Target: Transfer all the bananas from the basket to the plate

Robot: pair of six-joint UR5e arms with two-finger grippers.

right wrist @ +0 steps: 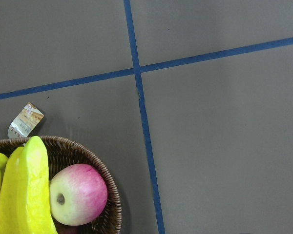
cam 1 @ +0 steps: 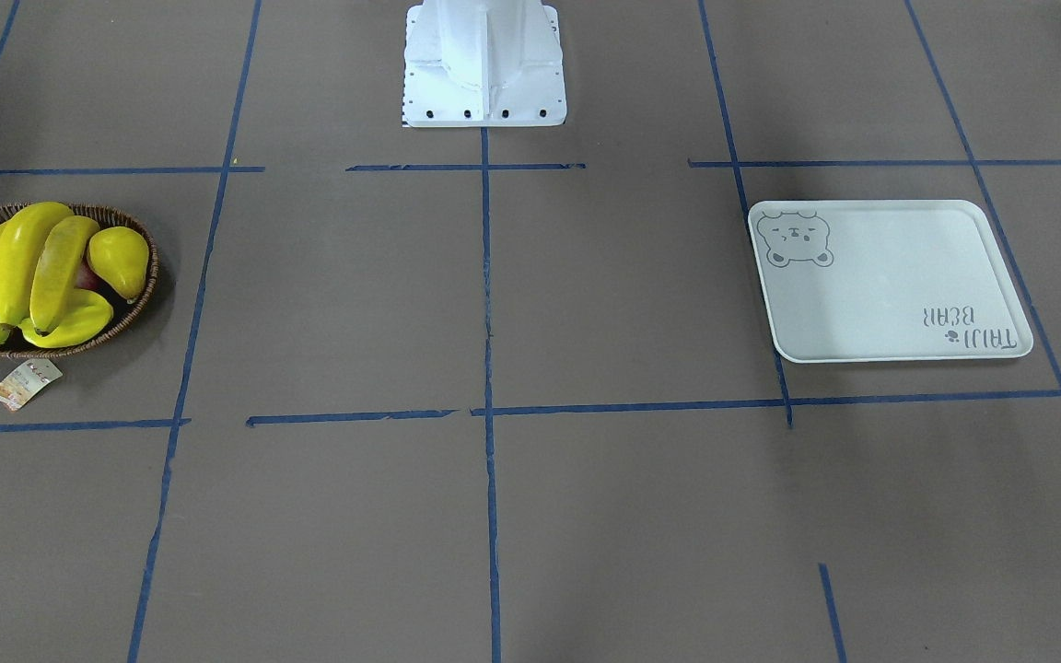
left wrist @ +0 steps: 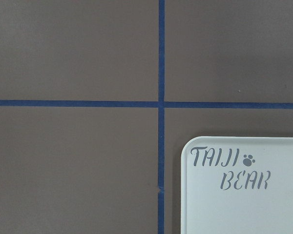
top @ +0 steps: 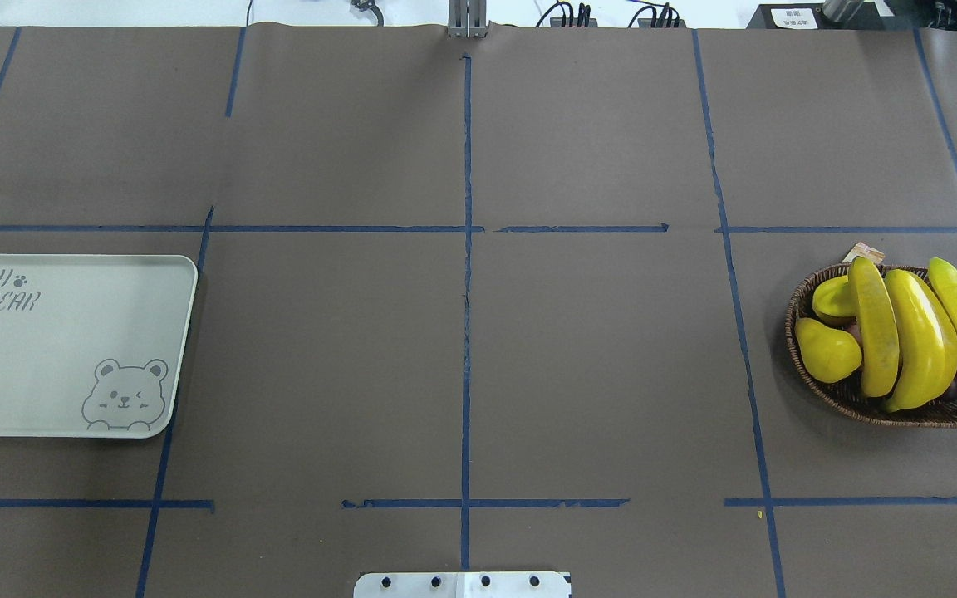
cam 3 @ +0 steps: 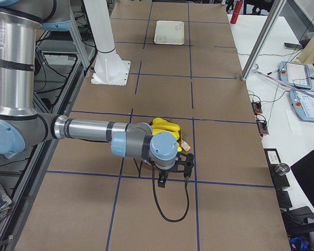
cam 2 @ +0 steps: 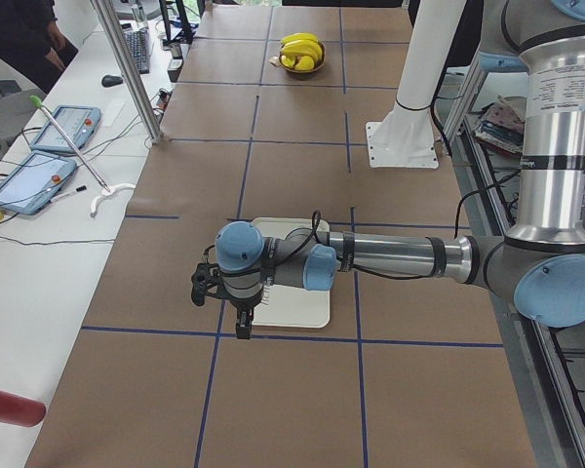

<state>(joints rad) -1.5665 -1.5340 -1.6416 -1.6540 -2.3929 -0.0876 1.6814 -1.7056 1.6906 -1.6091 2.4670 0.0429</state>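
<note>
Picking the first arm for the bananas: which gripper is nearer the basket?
Right. The right gripper hangs close beside the basket. The left gripper is far off at the opposite end, by the plate.

At the view's left edge the wicker basket (cam 1: 142,299) holds the yellow bananas (cam 1: 24,258) piled side by side with a pear (cam 1: 119,261) beside them, its paper tag (cam 1: 27,383) lying on the brown tabletop (cam 1: 355,295). The plate (cam 1: 890,285) lies flat well apart at the right. The white robot base (cam 1: 484,69) stands top centre among blue tape lines (cam 1: 486,276).
</note>
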